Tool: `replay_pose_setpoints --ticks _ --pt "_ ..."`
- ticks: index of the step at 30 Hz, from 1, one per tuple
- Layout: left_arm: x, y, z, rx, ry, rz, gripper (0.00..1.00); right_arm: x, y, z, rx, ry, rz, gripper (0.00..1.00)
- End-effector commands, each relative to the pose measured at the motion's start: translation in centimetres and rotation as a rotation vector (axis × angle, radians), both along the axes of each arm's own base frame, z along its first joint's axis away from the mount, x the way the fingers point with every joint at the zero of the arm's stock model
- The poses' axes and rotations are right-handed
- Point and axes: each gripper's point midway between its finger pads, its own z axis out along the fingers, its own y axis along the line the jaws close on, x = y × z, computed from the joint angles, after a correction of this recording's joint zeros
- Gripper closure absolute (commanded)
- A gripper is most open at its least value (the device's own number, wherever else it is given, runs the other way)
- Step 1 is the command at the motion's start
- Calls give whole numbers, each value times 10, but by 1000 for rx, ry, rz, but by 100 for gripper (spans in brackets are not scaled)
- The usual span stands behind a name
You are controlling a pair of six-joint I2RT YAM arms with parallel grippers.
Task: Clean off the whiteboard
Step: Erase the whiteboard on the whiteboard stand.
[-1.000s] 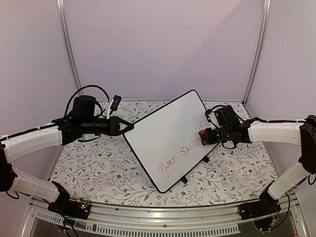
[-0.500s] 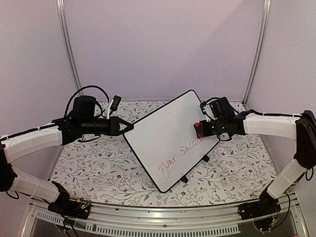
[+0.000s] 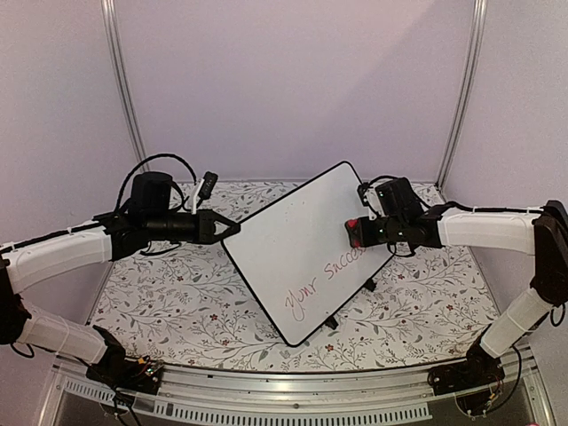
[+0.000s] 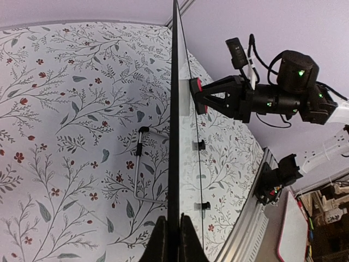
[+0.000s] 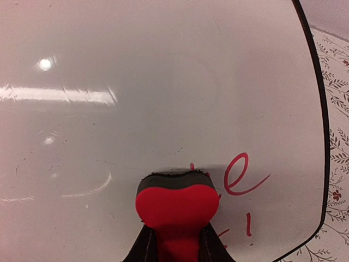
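Note:
The whiteboard [image 3: 297, 244] stands tilted on the table, its glossy white face bearing red handwriting [image 3: 328, 278] along the lower right edge. My left gripper [image 3: 232, 230] is shut on the board's left edge; in the left wrist view that black rim [image 4: 174, 136] runs edge-on between my fingers [image 4: 160, 243]. My right gripper [image 3: 359, 232] is shut on a red eraser [image 5: 177, 204] whose dark felt presses against the whiteboard [image 5: 152, 82]. A red letter "e" [image 5: 240, 174] shows just right of the eraser.
A floral tablecloth [image 3: 169, 293] covers the table. A thin wire stand [image 4: 139, 169] props the board from behind. Purple walls enclose the back and sides, and an aluminium rail [image 3: 293, 390] runs along the near edge.
My right gripper with the eraser has slid left and slightly up onto the board's face. The red marks at the board's right edge are still there. The left arm and board stay still.

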Motion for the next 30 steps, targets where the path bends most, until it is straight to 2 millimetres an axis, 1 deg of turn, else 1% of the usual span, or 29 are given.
replay_pose_setpoints --ticks 1,5,11,17,24,30 --pt "-13 -9 -8 35 -49 -100 100 -26 -11 -36 -26 101 18 79" --pt "-13 -9 -8 34 -51 -100 100 -27 -25 -38 -20 104 -14 79" --pt "-12 -9 -8 35 -50 -98 100 -23 -38 -31 -10 91 -46 79" --pt "-12 -9 -9 36 -46 -101 100 -9 -33 -17 -7 71 -51 79" --pt "-12 -9 -9 37 -47 -100 100 13 -18 -4 -7 57 -38 79" --pt "-13 -9 -9 36 -49 -102 100 27 -20 7 -27 30 -81 79"
